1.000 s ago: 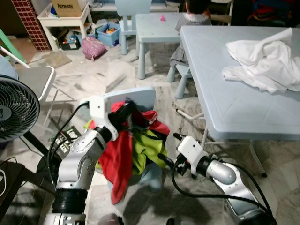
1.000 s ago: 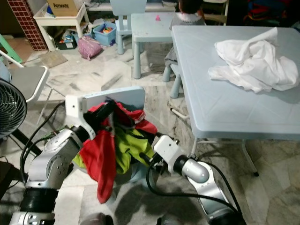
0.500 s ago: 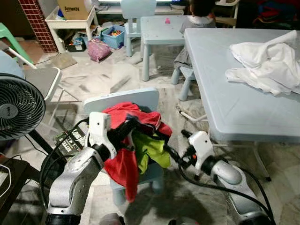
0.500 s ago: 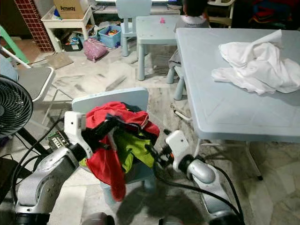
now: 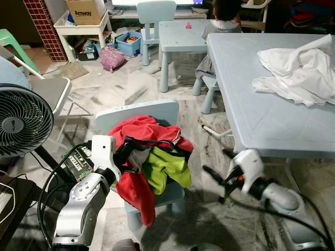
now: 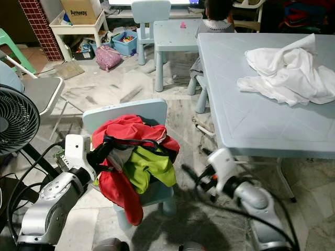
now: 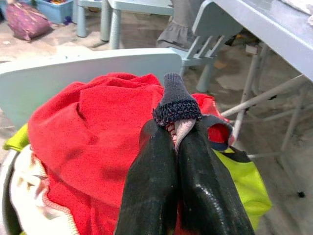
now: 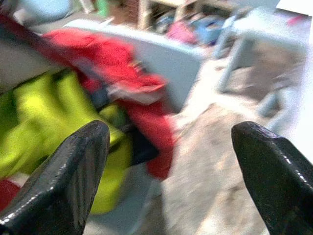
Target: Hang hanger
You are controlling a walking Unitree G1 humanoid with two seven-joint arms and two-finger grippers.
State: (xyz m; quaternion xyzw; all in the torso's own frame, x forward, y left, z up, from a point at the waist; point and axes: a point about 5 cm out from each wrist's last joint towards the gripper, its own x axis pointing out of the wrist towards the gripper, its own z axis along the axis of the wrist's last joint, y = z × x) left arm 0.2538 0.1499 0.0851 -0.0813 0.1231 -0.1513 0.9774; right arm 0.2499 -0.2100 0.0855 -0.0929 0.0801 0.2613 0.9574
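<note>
A heap of clothes lies on a small pale-blue chair [image 5: 152,110]: a red garment [image 5: 144,130] on top and a yellow-green one [image 5: 165,167] hanging at the front. My left gripper [image 5: 125,155] is at the heap's left side. In the left wrist view it [image 7: 175,134] is shut on a dark knitted cuff [image 7: 176,100] with pale lining that sticks up between the fingers. My right gripper [image 5: 217,164] hovers open to the right of the chair, apart from the clothes; its wrist view is blurred, with the fingers [image 8: 63,181] spread wide.
A large grey-blue table [image 5: 261,110] with a white cloth [image 5: 298,68] stands on the right, its legs close to my right arm. A fan [image 5: 21,120] and a folding chair [image 5: 49,89] are on the left. Beyond, a person [image 5: 225,15] sits at a small table [image 5: 180,34].
My right gripper has drawn back to the right, away from the clothes heap. The left gripper stays shut on the cuff, lower against the heap. The camera has also shifted.
</note>
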